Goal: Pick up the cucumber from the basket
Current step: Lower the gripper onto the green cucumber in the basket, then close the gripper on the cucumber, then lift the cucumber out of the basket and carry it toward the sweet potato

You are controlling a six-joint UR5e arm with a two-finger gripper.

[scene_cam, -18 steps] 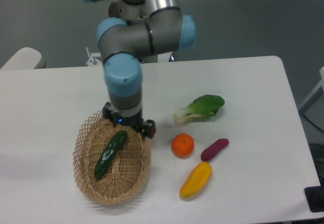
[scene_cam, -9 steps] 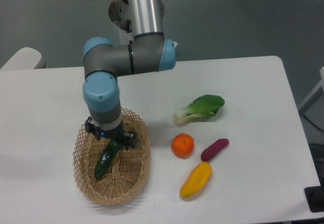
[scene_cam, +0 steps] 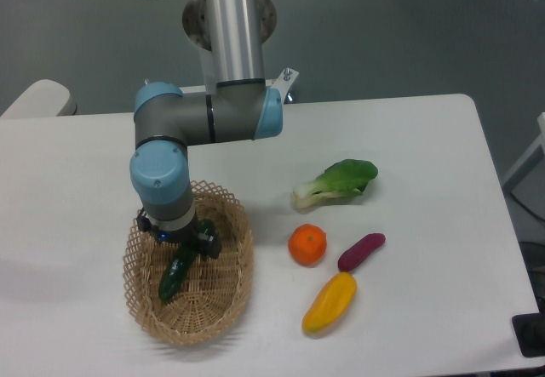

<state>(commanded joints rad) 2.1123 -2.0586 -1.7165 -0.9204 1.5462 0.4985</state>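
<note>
The dark green cucumber (scene_cam: pixel 174 275) lies slanted inside the tan wicker basket (scene_cam: pixel 223 305) at the front left of the table. My gripper (scene_cam: pixel 180 242) hangs straight down over the cucumber's upper end, inside the basket. The wrist hides the fingers from above, so I cannot tell how the jaws stand or whether they touch the cucumber. Only the cucumber's lower half shows below the gripper.
A light-green bok choy (scene_cam: pixel 336 181) lies right of the basket. An orange (scene_cam: pixel 307 244), a purple sweet potato (scene_cam: pixel 361 251) and a yellow pepper (scene_cam: pixel 329 302) lie in a cluster at the front middle. The arm's elbow stands above the basket's back rim.
The gripper moved left from the basket's right rim and down into the basket, over the cucumber's upper end. The cucumber has not moved.
</note>
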